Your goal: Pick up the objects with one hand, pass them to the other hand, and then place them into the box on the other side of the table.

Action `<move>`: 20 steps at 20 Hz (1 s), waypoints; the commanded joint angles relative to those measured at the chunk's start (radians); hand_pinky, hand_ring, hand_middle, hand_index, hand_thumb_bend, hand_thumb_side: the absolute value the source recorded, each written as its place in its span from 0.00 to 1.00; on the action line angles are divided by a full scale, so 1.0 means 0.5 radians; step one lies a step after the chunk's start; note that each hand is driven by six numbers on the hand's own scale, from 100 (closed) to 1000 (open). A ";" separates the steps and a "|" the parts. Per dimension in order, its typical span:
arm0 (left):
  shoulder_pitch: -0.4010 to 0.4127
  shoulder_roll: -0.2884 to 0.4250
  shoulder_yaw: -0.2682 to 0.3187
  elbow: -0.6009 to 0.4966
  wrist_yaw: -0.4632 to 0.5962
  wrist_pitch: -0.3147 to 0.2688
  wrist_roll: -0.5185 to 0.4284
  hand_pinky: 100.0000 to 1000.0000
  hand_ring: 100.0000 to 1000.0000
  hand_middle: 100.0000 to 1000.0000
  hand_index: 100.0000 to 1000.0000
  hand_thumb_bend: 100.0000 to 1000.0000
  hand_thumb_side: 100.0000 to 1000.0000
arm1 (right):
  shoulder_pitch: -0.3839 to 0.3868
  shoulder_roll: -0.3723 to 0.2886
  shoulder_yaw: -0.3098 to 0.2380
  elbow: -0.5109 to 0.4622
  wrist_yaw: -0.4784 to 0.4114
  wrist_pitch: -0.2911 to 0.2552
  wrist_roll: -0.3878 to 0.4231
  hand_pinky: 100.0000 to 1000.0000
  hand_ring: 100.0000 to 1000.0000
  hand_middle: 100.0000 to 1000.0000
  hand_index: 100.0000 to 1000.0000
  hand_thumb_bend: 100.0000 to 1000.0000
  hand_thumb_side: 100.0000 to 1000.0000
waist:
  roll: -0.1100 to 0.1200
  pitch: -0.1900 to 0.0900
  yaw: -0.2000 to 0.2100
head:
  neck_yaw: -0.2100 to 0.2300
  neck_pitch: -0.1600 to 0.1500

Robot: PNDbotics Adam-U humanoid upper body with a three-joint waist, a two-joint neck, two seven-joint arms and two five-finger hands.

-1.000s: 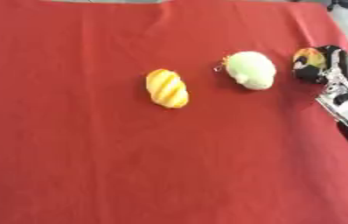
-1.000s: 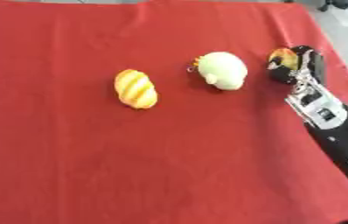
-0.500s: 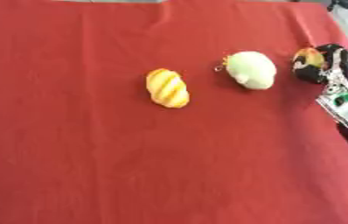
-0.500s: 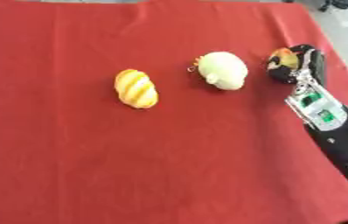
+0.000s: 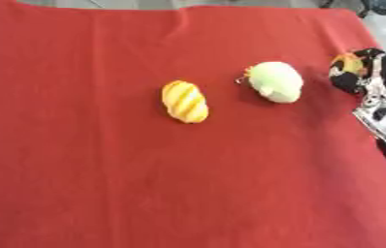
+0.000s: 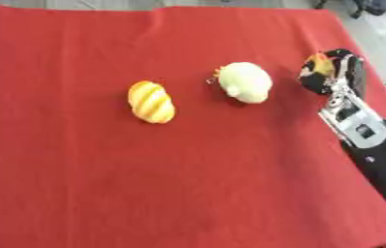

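A yellow-orange striped bread-shaped toy (image 5: 184, 100) lies on the red cloth near the middle. To its right lies a pale green round plush (image 5: 276, 81) with a small key ring on its left. At the right edge my right hand (image 6: 336, 71) has its black fingers curled round a small orange-yellow object (image 6: 317, 65), just right of the green plush. The silver and black forearm (image 6: 368, 139) runs down to the lower right. My left hand shows in neither view. No box is visible.
The red cloth (image 5: 86, 169) covers the whole table, with a crease at the far edge. Grey floor and a dark object (image 6: 375, 6) show past the far right corner.
The right hand has risen a little; the bread-shaped toy and the green plush stay where they were.
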 commanded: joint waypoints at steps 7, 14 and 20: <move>0.001 0.055 0.009 -0.036 0.010 -0.002 -0.004 0.61 0.63 0.74 0.78 0.00 0.82 | 0.016 -0.064 -0.031 -0.216 0.055 0.304 -0.381 0.64 0.73 0.30 0.55 0.00 0.00 | 0.006 -0.100 -0.034 | 0.010 0.000; -0.005 0.054 0.007 -0.036 0.018 -0.002 -0.007 0.61 0.63 0.74 0.78 0.00 0.82 | 0.030 -0.075 0.024 -0.391 0.124 0.325 -0.381 0.64 0.71 0.29 0.54 0.00 0.00 | 0.003 -0.128 -0.042 | 0.010 0.003; -0.014 0.057 0.005 -0.036 0.026 0.000 -0.009 0.61 0.63 0.74 0.78 0.00 0.81 | 0.043 -0.080 0.057 -0.602 0.201 0.321 -0.381 0.63 0.71 0.28 0.54 0.00 0.00 | 0.004 -0.152 -0.069 | 0.010 0.015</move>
